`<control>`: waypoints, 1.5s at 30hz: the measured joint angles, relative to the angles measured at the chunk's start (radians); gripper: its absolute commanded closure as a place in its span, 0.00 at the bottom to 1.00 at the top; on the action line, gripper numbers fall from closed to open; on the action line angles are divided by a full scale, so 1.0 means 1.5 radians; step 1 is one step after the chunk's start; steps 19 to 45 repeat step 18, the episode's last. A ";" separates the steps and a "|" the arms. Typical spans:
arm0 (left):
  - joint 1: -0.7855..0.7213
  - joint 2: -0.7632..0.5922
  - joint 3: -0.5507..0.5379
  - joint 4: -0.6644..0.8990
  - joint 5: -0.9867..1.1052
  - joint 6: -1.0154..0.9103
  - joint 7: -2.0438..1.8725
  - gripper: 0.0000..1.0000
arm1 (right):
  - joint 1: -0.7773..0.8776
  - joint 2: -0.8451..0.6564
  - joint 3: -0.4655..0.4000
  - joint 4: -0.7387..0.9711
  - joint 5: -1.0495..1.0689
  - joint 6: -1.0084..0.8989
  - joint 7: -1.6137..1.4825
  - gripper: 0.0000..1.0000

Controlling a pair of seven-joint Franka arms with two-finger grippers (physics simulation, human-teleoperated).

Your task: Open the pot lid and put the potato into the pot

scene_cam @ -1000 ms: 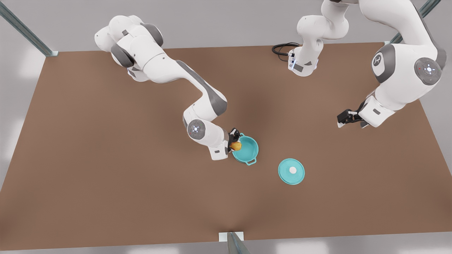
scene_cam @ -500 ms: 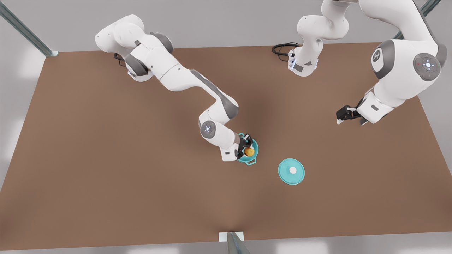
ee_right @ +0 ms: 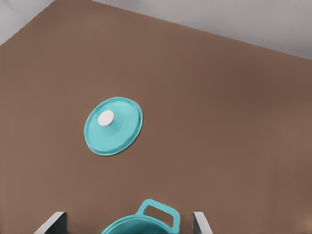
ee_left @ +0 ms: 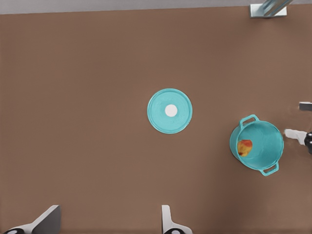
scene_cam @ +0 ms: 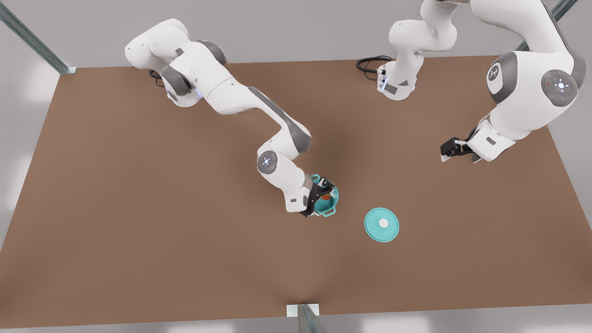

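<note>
Already the potato point(ee_left: 244, 147) lies inside the pot point(scene_cam: 329, 200), against the inner wall, free of any finger. Above the pot's rim hangs the right gripper point(scene_cam: 321, 194), its two fingers spread apart with nothing between them; in the right wrist view those fingertips point(ee_right: 201, 222) frame one of the pot's loop handles. The pot lid point(scene_cam: 381, 224) rests flat on the brown table point(scene_cam: 138, 208), knob up, well apart from the pot toward the front view's right. Over the table's far right side the left gripper point(scene_cam: 447, 153) waits in the air, far from pot and lid, and its fingers point(ee_left: 168, 222) stand wide apart, holding nothing.
</note>
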 measured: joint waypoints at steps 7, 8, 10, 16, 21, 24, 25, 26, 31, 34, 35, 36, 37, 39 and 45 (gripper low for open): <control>0.000 0.010 0.000 0.011 -0.002 0.006 0.000 0.00 | -0.046 -0.171 -0.392 -0.120 -0.088 -0.507 -0.031 0.00; -0.001 0.011 0.000 0.013 -0.002 0.008 0.001 0.00 | -0.046 -0.179 -0.398 -0.129 -0.097 -0.542 -0.037 0.00; -0.001 0.012 -0.001 0.015 -0.002 0.011 0.001 0.00 | -0.041 -0.195 -0.403 -0.140 -0.109 -0.595 -0.047 0.00; -0.001 0.015 -0.001 0.015 -0.004 0.020 0.001 0.00 | -0.039 -0.202 -0.403 -0.146 -0.123 -0.674 -0.067 0.00; -0.001 0.016 -0.001 0.015 -0.006 0.023 0.001 0.00 | -0.039 -0.202 -0.402 -0.146 -0.124 -0.687 -0.071 0.00; -0.001 0.016 -0.001 0.015 -0.006 0.023 0.001 0.00 | -0.039 -0.202 -0.402 -0.146 -0.124 -0.687 -0.071 0.00; -0.001 0.016 -0.001 0.015 -0.006 0.023 0.001 0.00 | -0.039 -0.202 -0.402 -0.146 -0.124 -0.687 -0.071 0.00; -0.001 0.016 -0.001 0.015 -0.006 0.023 0.001 0.00 | -0.039 -0.202 -0.402 -0.146 -0.124 -0.687 -0.071 0.00; -0.001 0.016 -0.001 0.015 -0.006 0.023 0.001 0.00 | -0.039 -0.202 -0.402 -0.146 -0.124 -0.687 -0.071 0.00; -0.001 0.016 -0.001 0.015 -0.006 0.023 0.001 0.00 | -0.039 -0.202 -0.402 -0.146 -0.124 -0.687 -0.071 0.00; -0.001 0.016 -0.001 0.015 -0.006 0.023 0.001 0.00 | -0.039 -0.202 -0.402 -0.146 -0.124 -0.687 -0.071 0.00; -0.001 0.016 -0.001 0.015 -0.006 0.023 0.001 0.00 | -0.039 -0.202 -0.402 -0.146 -0.124 -0.687 -0.071 0.00; -0.001 0.016 -0.001 0.015 -0.006 0.023 0.001 0.00 | -0.039 -0.202 -0.402 -0.146 -0.124 -0.687 -0.071 0.00; -0.001 0.016 -0.001 0.015 -0.006 0.023 0.001 0.00 | -0.039 -0.202 -0.402 -0.146 -0.124 -0.687 -0.071 0.00; -0.001 0.016 -0.001 0.015 -0.006 0.023 0.001 0.00 | -0.039 -0.202 -0.402 -0.146 -0.124 -0.687 -0.071 0.00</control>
